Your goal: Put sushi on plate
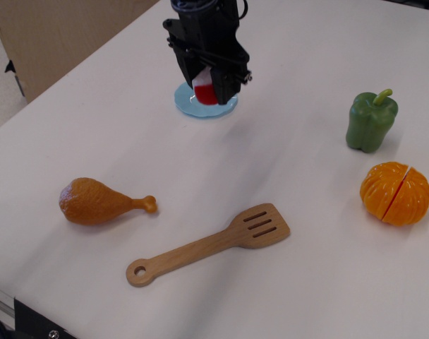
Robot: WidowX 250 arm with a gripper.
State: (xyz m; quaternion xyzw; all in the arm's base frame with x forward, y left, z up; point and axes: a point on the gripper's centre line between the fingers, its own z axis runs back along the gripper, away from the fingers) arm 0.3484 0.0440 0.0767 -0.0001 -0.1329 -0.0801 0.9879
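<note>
My black gripper [209, 86] hangs at the top centre, shut on the sushi [204, 93], whose red side and white part show between the fingers. The sushi is held just above the small light-blue plate [226, 107], which lies on the white table right under the gripper. The arm hides much of the plate. I cannot tell whether the sushi touches the plate.
A toy drumstick [94, 201] lies at the left, a wooden spatula [211, 244] in front. A green pepper [370, 121] and a segmented orange fruit [396, 193] stand at the right. A wooden panel [52, 35] stands beyond the table's left edge.
</note>
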